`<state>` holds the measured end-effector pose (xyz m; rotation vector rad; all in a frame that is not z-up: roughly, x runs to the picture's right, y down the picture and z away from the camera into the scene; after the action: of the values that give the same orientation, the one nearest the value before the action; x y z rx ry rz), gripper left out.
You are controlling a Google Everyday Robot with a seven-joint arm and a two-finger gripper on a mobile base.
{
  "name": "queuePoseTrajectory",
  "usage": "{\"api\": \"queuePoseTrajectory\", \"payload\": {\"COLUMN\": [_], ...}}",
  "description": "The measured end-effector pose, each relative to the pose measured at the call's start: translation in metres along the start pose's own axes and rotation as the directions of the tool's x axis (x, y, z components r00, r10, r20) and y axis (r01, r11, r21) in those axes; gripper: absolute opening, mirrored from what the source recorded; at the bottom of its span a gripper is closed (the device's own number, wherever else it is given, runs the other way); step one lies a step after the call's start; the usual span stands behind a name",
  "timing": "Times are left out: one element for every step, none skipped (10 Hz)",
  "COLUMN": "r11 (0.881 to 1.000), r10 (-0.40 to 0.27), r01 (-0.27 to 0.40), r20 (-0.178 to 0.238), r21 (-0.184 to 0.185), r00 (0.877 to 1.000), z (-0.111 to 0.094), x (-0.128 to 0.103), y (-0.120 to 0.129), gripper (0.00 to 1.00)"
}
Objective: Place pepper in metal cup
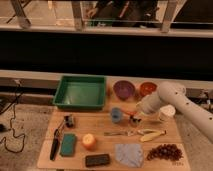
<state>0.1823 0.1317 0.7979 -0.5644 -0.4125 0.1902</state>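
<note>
My gripper (133, 118) hangs at the end of the white arm, low over the table's middle right, just right of the light blue cup (116, 115). The metal cup (135, 121) is a small dark shape right under the gripper, partly covered by it. The pepper (128, 113) shows as a thin orange-red sliver at the gripper's tip, by the metal cup's rim. It is no longer held; whether it rests in the cup I cannot tell.
A green bin (81, 92), a purple bowl (124, 89) and an orange bowl (147, 88) line the back. A white cup (166, 113) stands right of the arm. Toward the front lie a banana (151, 135), grapes (162, 151), an orange (89, 141), a sponge (68, 144) and a cloth (129, 154).
</note>
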Motion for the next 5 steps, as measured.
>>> {"api": "queuePoseTrajectory", "payload": {"r11": [1.000,1.000,1.000,1.000,1.000], "r10": [0.000,0.000,0.000,0.000,0.000], "r01": [0.000,0.000,0.000,0.000,0.000], "r20": [0.000,0.000,0.000,0.000,0.000], "r21": [0.000,0.000,0.000,0.000,0.000], "r00": [1.000,1.000,1.000,1.000,1.000], "z": [0.0000,-0.0001,-0.0001,-0.0001,-0.0001], "x": [0.0001,0.0001,0.0002,0.0002,0.0002], "y": [0.0000,0.0000,0.0001,0.0001,0.0001], "gripper": [0.60,0.71,0.77,0.78,0.78]}}
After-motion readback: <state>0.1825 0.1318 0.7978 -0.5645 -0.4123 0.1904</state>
